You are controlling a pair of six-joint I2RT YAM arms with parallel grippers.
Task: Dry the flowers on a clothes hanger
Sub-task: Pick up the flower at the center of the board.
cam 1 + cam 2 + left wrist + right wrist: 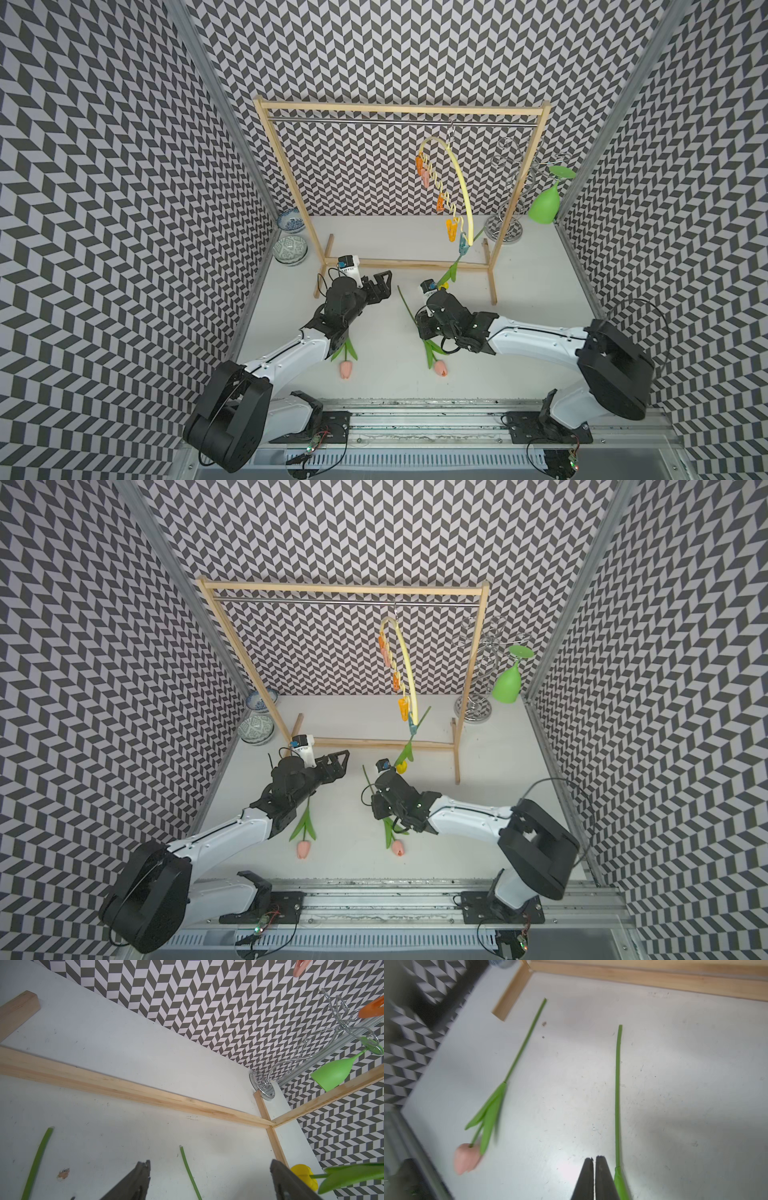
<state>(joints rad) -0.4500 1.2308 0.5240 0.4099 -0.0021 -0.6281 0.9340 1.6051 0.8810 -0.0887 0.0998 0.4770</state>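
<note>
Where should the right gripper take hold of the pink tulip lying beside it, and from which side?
Probably the bare stem, between the leaves and the cut end, from straight above with jaws across it: the pink tulip lies flat on the table, and that stretch is thin and straight.

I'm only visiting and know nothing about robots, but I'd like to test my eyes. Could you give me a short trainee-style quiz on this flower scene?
1. How many pink tulips lie on the table?
2. True or false: the yellow tulip hangs from a teal clothespin on the clothes hanger.
3. The jaws of the right hand are: A) wide open, B) shut and empty, C) shut on a stem.

Key: 1. two; 2. true; 3. B.
</note>
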